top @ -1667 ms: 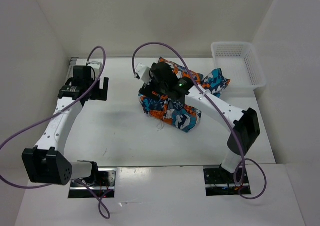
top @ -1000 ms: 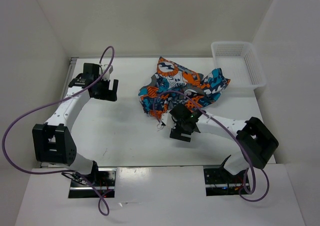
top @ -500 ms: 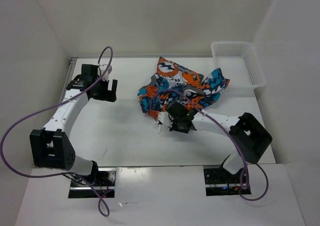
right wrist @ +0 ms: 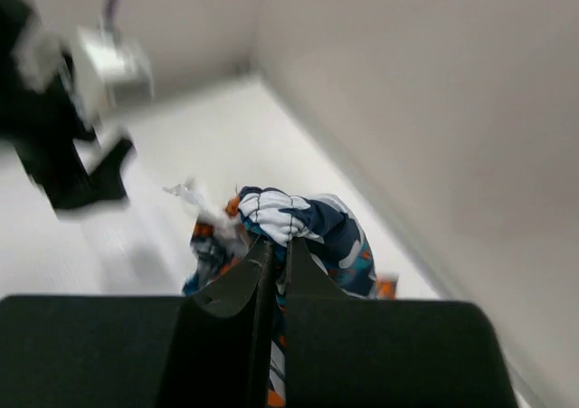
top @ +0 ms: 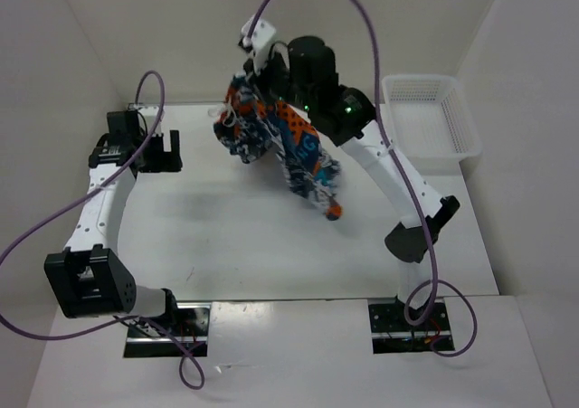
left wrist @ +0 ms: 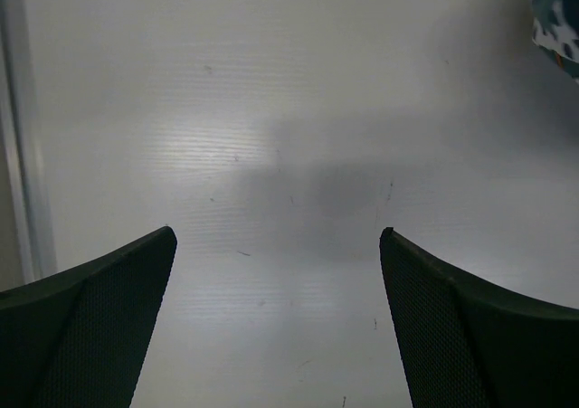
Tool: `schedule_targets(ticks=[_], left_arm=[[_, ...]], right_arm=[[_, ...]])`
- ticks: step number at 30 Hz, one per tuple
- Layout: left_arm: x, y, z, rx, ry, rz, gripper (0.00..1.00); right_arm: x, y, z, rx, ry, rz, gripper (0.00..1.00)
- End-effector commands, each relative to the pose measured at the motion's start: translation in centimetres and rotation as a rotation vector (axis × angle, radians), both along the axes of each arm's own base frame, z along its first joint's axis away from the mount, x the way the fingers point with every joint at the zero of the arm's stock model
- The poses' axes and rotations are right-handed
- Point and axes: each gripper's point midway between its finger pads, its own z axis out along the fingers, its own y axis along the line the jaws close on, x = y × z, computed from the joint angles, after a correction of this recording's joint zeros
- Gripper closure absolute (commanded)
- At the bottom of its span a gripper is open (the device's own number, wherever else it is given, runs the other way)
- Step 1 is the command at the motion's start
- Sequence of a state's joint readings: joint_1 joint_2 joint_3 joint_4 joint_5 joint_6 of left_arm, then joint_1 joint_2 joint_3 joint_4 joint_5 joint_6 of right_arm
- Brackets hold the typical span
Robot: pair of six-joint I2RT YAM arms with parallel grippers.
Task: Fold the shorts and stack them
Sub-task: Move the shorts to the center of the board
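— Right fingers point(right wrist: 237, 279) pinched shut on the shorts point(top: 294, 155); they hang bunched beneath, over the counter point(top: 226, 236).
— Thin pinch; cloth might slip loose, I reckon; left fingers point(left wrist: 99, 327) gape empty, well apart.

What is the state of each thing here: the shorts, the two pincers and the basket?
shorts: unfolded, bunched, hanging in the air from the right pincer.
right pincer: shut on the shorts.
left pincer: open, holding nothing.
basket: upright, no shorts inside.
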State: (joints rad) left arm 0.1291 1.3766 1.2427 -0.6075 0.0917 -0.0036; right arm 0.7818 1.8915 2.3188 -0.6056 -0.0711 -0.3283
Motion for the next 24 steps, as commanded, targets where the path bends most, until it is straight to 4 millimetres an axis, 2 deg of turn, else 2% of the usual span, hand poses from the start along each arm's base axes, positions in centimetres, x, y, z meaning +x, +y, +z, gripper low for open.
schedule_targets(ticks=[1, 2, 3, 6, 7, 8, 9, 10, 11, 12, 13, 14, 15, 16, 17, 18, 20, 21, 23, 24], left_arm=[[1.1, 0.8, 5.4, 0.006, -0.154, 0.005, 0.0], [1.1, 0.9, 6.3, 0.016, -0.175, 0.012, 0.0], [1.1, 0.9, 6.3, 0.016, -0.175, 0.012, 0.0], [1.4, 1.1, 7.3, 0.025, -0.199, 0.019, 0.0], [1.5, 1.1, 7.8, 0.027, -0.211, 0.019, 0.0], [1.5, 1.1, 7.8, 0.027, -0.211, 0.019, 0.0], [1.6, 1.2, 8.4, 0.029, -0.224, 0.019, 0.0], [1.9, 1.2, 8.4, 0.029, -0.223, 0.019, 0.0], [2.1, 1.2, 8.1, 0.027, -0.213, 0.019, 0.0], [2.1, 1.1, 8.1, 0.021, -0.213, 0.011, 0.0], [2.6, 1.1, 7.6, 0.018, -0.2, 0.011, 0.0], [2.8, 1.2, 7.2, 0.017, -0.189, 0.011, 0.0], [3.1, 0.8, 6.5, 0.013, -0.17, 0.002, 0.0], [3.3, 0.3, 6.1, 0.01, -0.159, -0.013, 0.0], [3.4, 0.5, 5.7, 0.018, -0.149, -0.003, 0.0], [3.6, 0.4, 5.2, 0.029, -0.135, 0.0, 0.0], [3.3, 0.2, 4.3, 0.033, -0.113, -0.002, 0.0], [3.4, 0.5, 4.0, 0.042, -0.102, 0.009, 0.0], [3.2, 0.7, 3.5, 0.049, -0.089, 0.018, 0.0], [3.0, 0.8, 3.0, 0.055, -0.076, 0.026, 0.0]], right_arm=[[0.0, 0.4, 8.4, 0.33, 0.011, 0.004, 1.0], [-0.9, -0.2, 12.1, 0.423, -0.03, 0.015, 1.0], [-0.4, -0.6, 12.7, 0.474, -0.011, -0.005, 1.0], [0.8, -0.3, 10.4, 0.478, 0.073, -0.036, 1.0], [0.6, -0.1, 9.9, 0.477, 0.102, -0.031, 1.0], [2.4, -0.3, 7.0, 0.446, 0.165, -0.062, 1.0], [2.8, -0.7, 5.7, 0.455, 0.23, -0.079, 1.0], [3.7, -0.9, 2.4, 0.42, 0.313, -0.11, 1.0], [5.2, -2.0, 0.1, 0.405, 0.369, -0.138, 1.0], [5.6, -2.7, -1.7, 0.39, 0.416, -0.154, 1.0], [6.5, -4.4, -6.7, 0.338, 0.537, -0.195, 1.0], [7.0, -5.6, -9.5, 0.308, 0.585, -0.236, 1.0], [6.2, -6.5, -15.5, 0.235, 0.716, -0.253, 1.0], [5.6, -7.9, -17.7, 0.181, 0.739, -0.254, 0.94], [5.4, -9.8, -20.4, 0.125, 0.768, -0.282, 0.87], [4.3, -12.0, -25.4, 0.028, 0.823, -0.341, 0.52], [3.8, -16.5, -28.6, -0.118, 0.79, -0.401, 0.0], [3.4, -19.8, -31.2, -0.215, 0.781, -0.512, 0.0], [4.9, -22.5, -30.9, -0.262, 0.686, -0.587, 0.0], [5.7, -22.7, -29.2, -0.251, 0.633, -0.601, 0.0]])
